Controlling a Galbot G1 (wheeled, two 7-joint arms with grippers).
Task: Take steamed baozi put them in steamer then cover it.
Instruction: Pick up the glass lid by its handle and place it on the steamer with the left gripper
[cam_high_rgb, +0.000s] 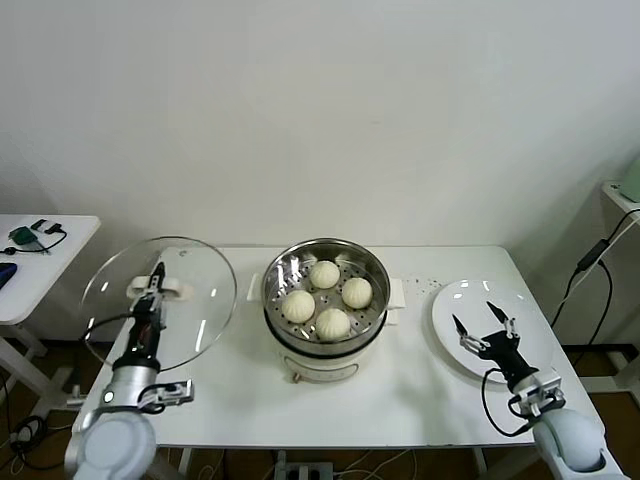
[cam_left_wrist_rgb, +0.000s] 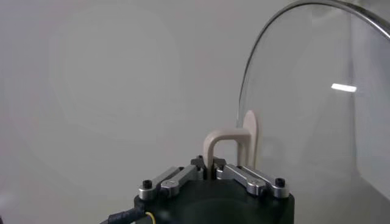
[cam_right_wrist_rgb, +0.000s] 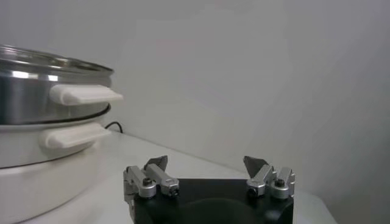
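The steamer (cam_high_rgb: 325, 345) stands mid-table, shiny steel on a white base, with several cream baozi (cam_high_rgb: 333, 323) lying on its perforated tray. Left of it, the clear glass cover (cam_high_rgb: 205, 290) is tilted up off the table. My left gripper (cam_high_rgb: 157, 279) is shut on the cover's white handle (cam_left_wrist_rgb: 226, 141), and the wrist view shows the jaws clamped on the handle's bar. My right gripper (cam_high_rgb: 484, 318) hovers open over the white plate (cam_high_rgb: 520, 305) at the right with nothing between its fingers. In the right wrist view the steamer's side (cam_right_wrist_rgb: 36, 100) and white handles show off to one side.
A side table (cam_high_rgb: 45, 250) with a green object and cables stands at the far left. A black cable (cam_high_rgb: 590, 270) hangs at the right by another stand. A white wall lies behind the table.
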